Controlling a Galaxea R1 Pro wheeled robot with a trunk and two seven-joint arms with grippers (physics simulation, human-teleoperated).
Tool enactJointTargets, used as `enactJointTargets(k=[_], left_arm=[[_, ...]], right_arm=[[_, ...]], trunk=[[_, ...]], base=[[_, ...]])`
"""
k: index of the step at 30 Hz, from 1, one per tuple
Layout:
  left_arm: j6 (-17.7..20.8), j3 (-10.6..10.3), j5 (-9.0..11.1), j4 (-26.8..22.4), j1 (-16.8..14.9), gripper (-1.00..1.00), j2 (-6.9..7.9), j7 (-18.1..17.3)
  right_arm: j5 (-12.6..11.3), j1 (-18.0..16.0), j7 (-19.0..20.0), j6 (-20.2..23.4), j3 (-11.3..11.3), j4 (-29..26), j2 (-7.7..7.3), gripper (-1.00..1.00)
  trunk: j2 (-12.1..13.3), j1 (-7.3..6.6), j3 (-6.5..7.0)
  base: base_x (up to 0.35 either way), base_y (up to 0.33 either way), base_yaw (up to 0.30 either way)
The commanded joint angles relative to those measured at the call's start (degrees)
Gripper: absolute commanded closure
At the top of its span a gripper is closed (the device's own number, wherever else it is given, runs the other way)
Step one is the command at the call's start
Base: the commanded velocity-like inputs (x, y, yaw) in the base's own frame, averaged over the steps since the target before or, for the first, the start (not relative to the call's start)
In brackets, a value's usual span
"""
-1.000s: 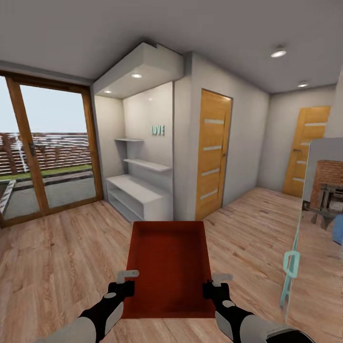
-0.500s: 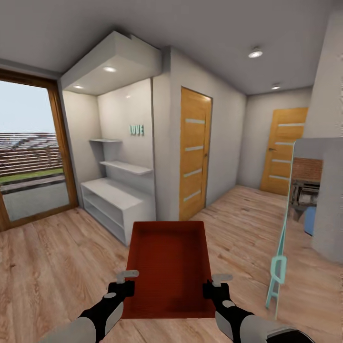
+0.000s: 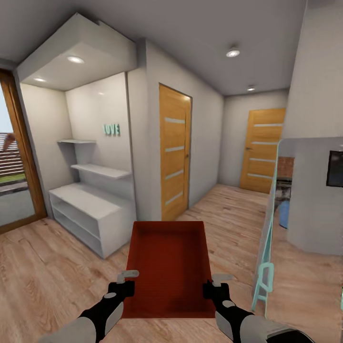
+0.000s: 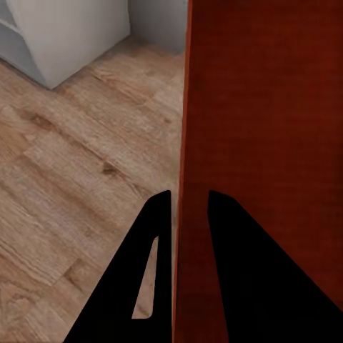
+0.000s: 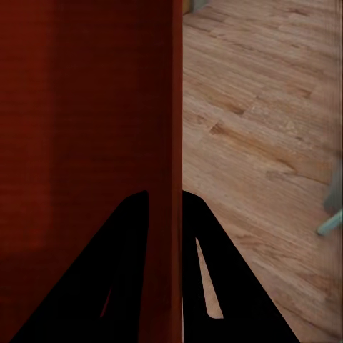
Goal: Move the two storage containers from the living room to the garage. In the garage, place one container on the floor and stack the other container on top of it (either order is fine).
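One red-orange storage container [image 3: 169, 267] is held level in front of me, above the light wood-plank floor. My left gripper [image 3: 125, 281] is shut on its left wall, and my right gripper [image 3: 215, 283] is shut on its right wall. In the left wrist view the container wall [image 4: 187, 143] runs between the black fingers [image 4: 153, 236] of my left gripper [image 4: 189, 207]. In the right wrist view the container wall [image 5: 175, 107] stands pinched in my right gripper [image 5: 166, 200]. The container is empty inside. The garage is out of view.
A white shelf unit [image 3: 88, 209] stands in an alcove at the left. Two wooden doors [image 3: 174, 152] [image 3: 261, 150] lie ahead along a hallway. A tall mirror on a teal frame [image 3: 267, 228] leans close at the right, beside a grey wall [image 3: 317, 200].
The whole view has swung to the right: the glass patio door and shelf alcove slid left, the hallway and far door came toward centre. Both grippers keep their hold on the container.
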Motion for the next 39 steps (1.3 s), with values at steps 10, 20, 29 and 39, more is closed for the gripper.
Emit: enactJointTargets(k=[10, 20, 29, 39], left_arm=[[-0.13, 2.55, 2.55, 0.14, -0.07, 1.00, 5.59, 0.69], [-0.13, 2.55, 2.55, 0.14, -0.07, 1.00, 5.59, 0.67], [-0.13, 2.55, 2.55, 0.14, -0.07, 1.00, 5.59, 0.61], [-0.13, 2.55, 2.55, 0.14, -0.07, 1.00, 5.59, 0.60]], right_arm=[[-0.68, -0.10, -0.04, -0.43, -1.44, -0.03, -0.02, 1.00], [-0.68, -0.10, -0.04, -0.41, -1.44, -0.03, -0.06, 1.00], [-0.68, -0.10, -0.04, -0.40, -1.44, -0.02, -0.04, 1.00], [-0.68, -0.10, -0.04, -0.39, -1.44, -0.01, -0.03, 1.00]], trunk=[[-0.06, 0.04, -0.08], [-0.06, 0.04, -0.08], [-0.06, 0.04, -0.08], [-0.06, 0.04, -0.08]], base=[[0.323, 0.070, -0.279], [0.323, 0.090, -0.095], [0.323, 0.101, -0.012], [0.323, 0.114, -0.191]])
